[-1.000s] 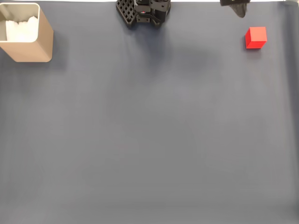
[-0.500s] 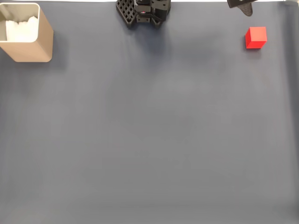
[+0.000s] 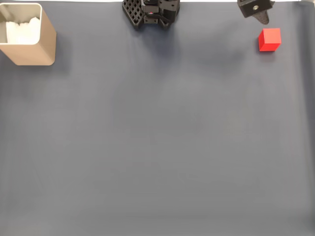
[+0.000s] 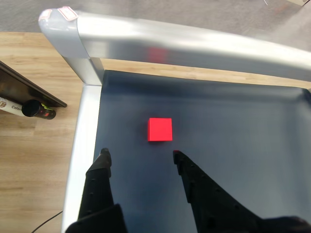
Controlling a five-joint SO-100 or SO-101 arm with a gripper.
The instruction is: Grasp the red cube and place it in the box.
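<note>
The red cube (image 3: pixel 269 39) rests on the dark grey mat near the top right of the fixed view. In the wrist view the red cube (image 4: pixel 160 129) lies just ahead of my gripper (image 4: pixel 140 155), which is open with nothing between its black fingers (image 4: pixel 100 170). The fixed view shows a black part of the gripper (image 3: pixel 256 10) at the top edge, just up and left of the cube. Far off at the top left stands the tan box (image 3: pixel 27 34), open-topped with white inside.
The arm's black base (image 3: pixel 150 12) sits at the top middle of the fixed view. In the wrist view a silver metal rail (image 4: pixel 194 43) frames the mat's far edge and left side, with wooden floor beyond and a dark can (image 4: pixel 36 109).
The black gripper part at the top edge has shifted right and come further down into the fixed view, nearer the cube. Cube and box have not moved.
</note>
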